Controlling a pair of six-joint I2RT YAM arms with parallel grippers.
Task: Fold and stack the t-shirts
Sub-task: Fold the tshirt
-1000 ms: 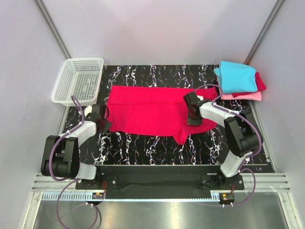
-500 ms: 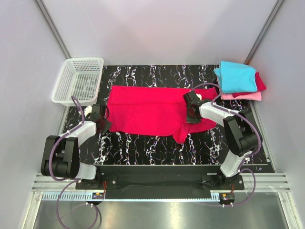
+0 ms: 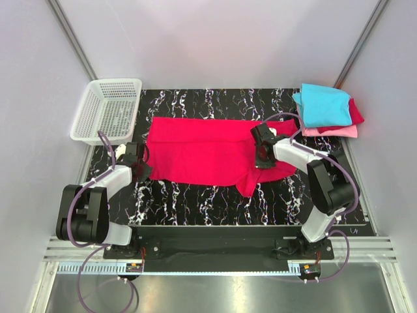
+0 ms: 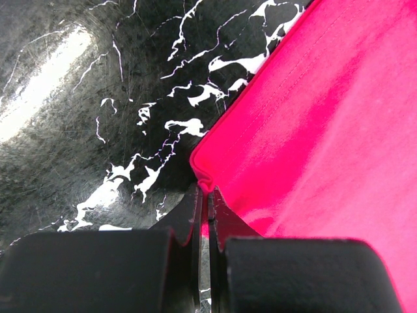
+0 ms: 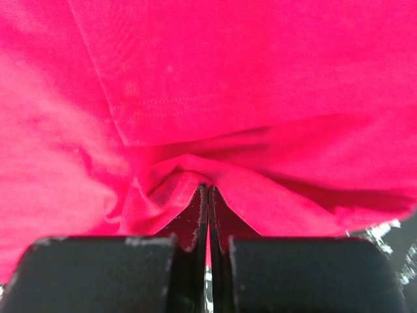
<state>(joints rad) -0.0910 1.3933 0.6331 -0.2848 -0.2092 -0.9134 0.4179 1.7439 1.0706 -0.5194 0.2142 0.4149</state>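
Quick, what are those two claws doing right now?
Left gripper: shut on a corner of the red t-shirt.
Right gripper: shut on a bunched fold of that shirt.

A white plastic mesh basket (image 3: 107, 111) sits at the far-left corner of the black worktop (image 3: 208, 199), partly past its left edge. The worktop is glossy and veined white like marble. Pale grey walls (image 3: 215, 39) enclose it.
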